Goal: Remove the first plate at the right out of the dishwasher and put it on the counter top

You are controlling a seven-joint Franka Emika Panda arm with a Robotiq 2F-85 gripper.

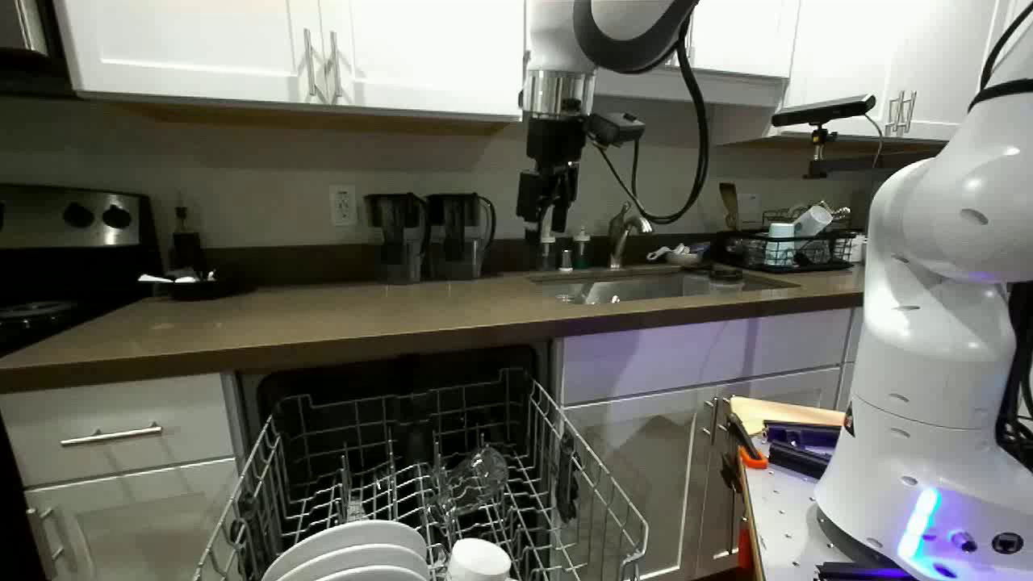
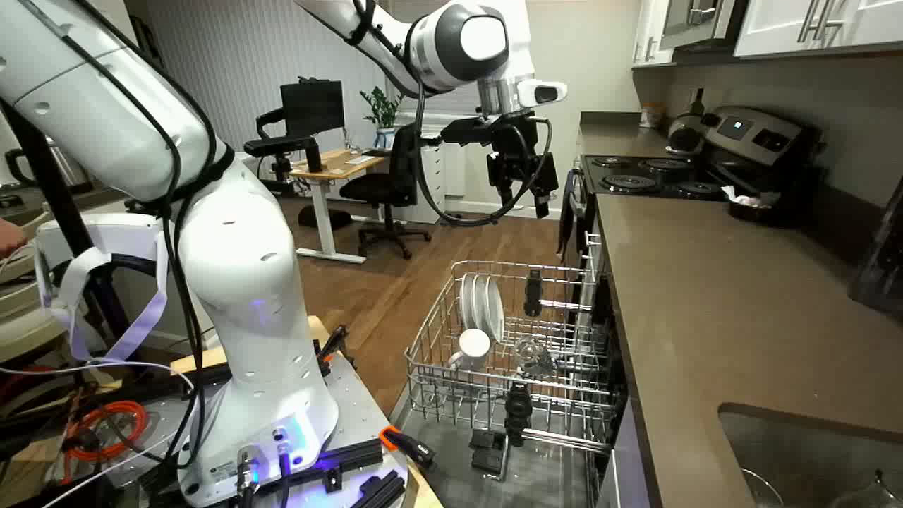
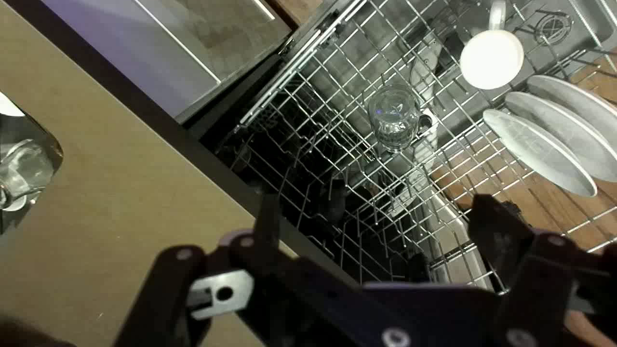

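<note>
Plate (image 3: 540, 152) whole in wrist view

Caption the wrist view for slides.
Open black gripper overlooks grey wire dishwasher rack holding three round white plates, white mug and clear glass mug.

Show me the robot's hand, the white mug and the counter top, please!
Robot's hand (image 3: 377, 207): wrist view, midway between its open fingertips.
White mug (image 3: 491, 59): wrist view, on its round end, away from the handle.
Counter top (image 2: 741, 296): an exterior view, on its flat brown surface.
</note>
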